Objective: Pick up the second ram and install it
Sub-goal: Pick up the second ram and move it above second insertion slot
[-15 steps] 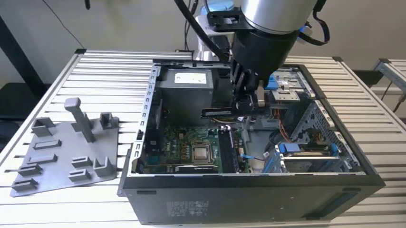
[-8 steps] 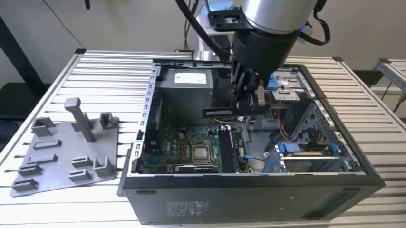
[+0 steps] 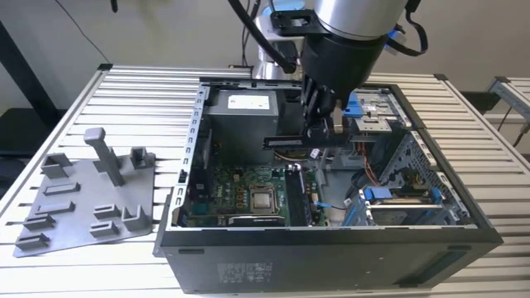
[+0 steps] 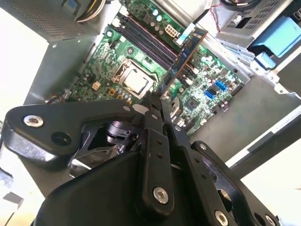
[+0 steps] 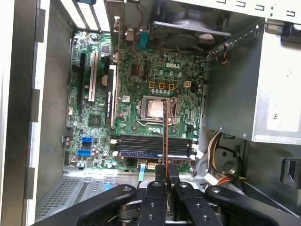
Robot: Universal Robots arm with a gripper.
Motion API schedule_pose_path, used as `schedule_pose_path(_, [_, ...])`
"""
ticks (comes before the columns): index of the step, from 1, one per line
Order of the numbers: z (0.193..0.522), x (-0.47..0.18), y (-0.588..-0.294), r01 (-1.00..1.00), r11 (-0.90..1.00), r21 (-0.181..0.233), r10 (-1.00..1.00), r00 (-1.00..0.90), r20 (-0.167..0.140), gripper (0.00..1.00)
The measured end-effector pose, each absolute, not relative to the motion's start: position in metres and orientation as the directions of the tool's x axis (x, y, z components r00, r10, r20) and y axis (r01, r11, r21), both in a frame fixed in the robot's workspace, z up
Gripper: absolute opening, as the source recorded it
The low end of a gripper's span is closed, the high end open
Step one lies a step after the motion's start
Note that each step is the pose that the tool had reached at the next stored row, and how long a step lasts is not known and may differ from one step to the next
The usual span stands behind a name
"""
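The second ram (image 3: 284, 142) is up in the air inside the open case (image 3: 331, 261), gripped near its middle by my pincer (image 3: 319, 139), which is pressed together on its two flat faces. Grabbing it by the faces makes sense to me, since that leaves the long edges bare for a slot. The stick pokes out level toward the exterior view's left, hanging above the motherboard (image 5: 141, 84) and well apart from it. In the first wrist view I see it edge-on, a thin line crossing over the memory slots (image 5: 141, 143), so it sits crosswise to them, not lined up. One slot looks like it already holds a stick, though I can't swear to it. Outside the case, on the exterior view's left, the grey fixture plate (image 3: 83, 205) lies on the slatted surface (image 3: 141, 93), well away from me.
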State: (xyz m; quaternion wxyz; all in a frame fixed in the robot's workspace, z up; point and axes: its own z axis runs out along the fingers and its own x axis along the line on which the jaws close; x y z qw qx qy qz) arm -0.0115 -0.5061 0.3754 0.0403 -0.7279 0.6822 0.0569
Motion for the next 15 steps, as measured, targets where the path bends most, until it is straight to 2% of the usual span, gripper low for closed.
schedule_pose_path(15, [0.375,-0.011,-0.487,-0.998,-0.06,0.019,-0.989,0.057,-0.138,0.14])
